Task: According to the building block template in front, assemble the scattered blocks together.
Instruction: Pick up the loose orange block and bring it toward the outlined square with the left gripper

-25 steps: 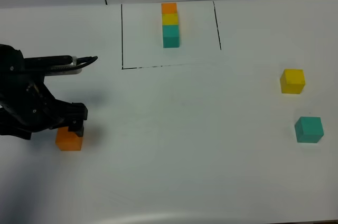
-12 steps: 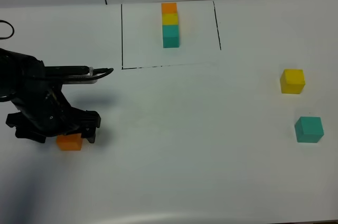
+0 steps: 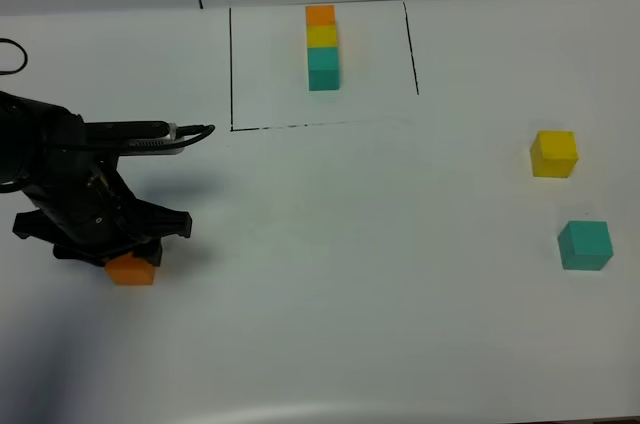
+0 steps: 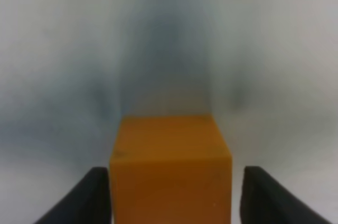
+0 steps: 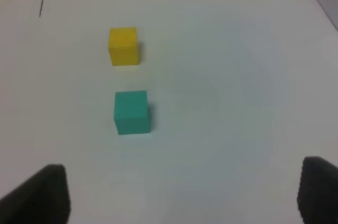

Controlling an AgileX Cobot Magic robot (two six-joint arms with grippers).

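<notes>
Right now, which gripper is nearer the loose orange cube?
Left. The left gripper straddles the orange cube, a finger on each side; the right gripper faces the yellow cube and teal cube, far away.

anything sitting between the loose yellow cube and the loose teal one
No. Only bare table separates the yellow cube and teal cube, shown in the exterior high and right wrist views.
</notes>
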